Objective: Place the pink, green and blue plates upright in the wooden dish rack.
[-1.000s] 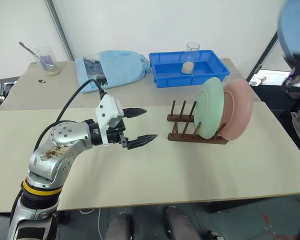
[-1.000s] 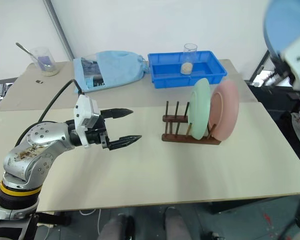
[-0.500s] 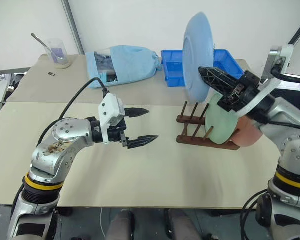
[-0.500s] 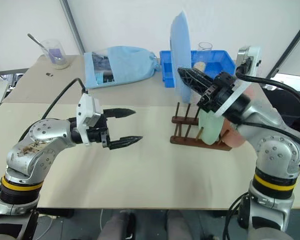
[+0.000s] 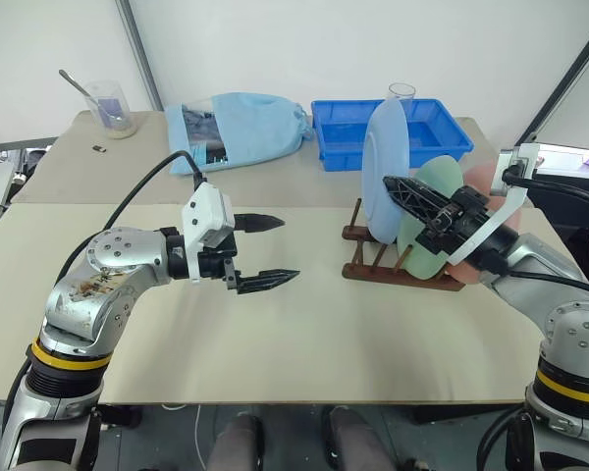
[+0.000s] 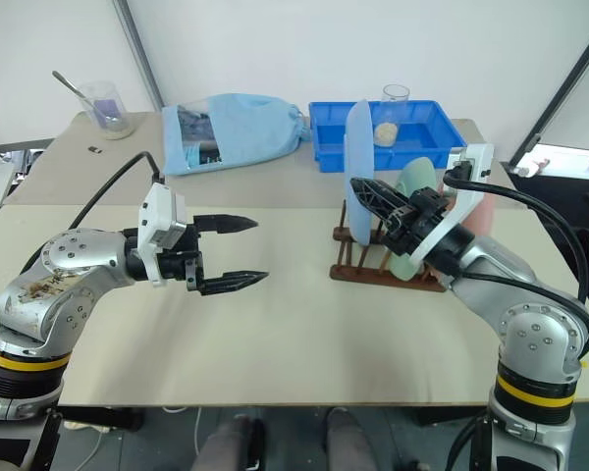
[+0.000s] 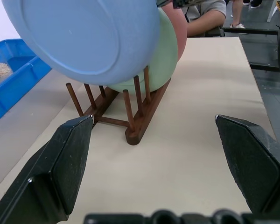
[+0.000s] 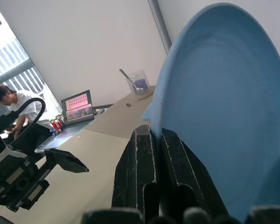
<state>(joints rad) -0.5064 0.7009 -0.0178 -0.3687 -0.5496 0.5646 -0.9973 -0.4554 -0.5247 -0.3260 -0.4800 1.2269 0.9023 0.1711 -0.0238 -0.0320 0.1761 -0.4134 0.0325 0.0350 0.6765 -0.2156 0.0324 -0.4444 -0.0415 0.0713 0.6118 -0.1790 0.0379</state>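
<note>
Nearest you, your left gripper (image 5: 265, 251) hangs above the bare surface (image 5: 304, 343) with its fingers (image 7: 70, 154) spread wide and nothing between them, well apart from the wooden dish rack (image 5: 398, 263); it threatens nothing unless you swing it toward the rack. The risk sits further out, with your right gripper (image 5: 404, 192): its fingers (image 8: 151, 172) are pinched tight on the rim of the blue plate (image 5: 385, 167), which stands on edge over the rack's free pegs (image 7: 130, 109), just in front of the green plate (image 5: 434, 211). If you lower it off line, the rim could strike a peg top or knock the green plate into the pink plate (image 6: 479, 211) behind it, and such a thin rim hold may let the plate twist or slip. Whether its lower edge has already entered a slot is hard to judge, so don't let go until it is seated.
</note>
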